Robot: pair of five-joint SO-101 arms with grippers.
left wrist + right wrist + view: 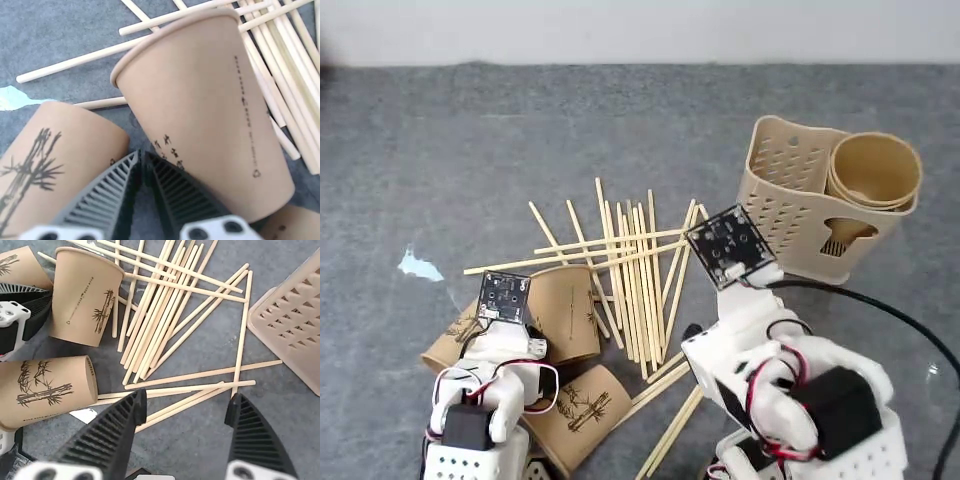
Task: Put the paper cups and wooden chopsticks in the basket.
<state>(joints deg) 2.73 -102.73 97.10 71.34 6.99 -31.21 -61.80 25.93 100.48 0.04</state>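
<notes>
1. Three paper cups (565,315) lie near the table's (440,150) front edge, with chopsticks (635,280) scattered mid-table.
2. The basket (785,195) near the right edge holds stacked cups (875,170).
3. The left gripper (142,157), fingers together, points between two cups.
4. The right gripper (187,396) hangs wide apart over chopsticks.

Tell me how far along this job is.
Done: stacked cups sit in the basket. In hand: nothing; the left gripper is shut among three loose cups, the right gripper open over the chopsticks. Left: those cups and every chopstick on the table.
</notes>
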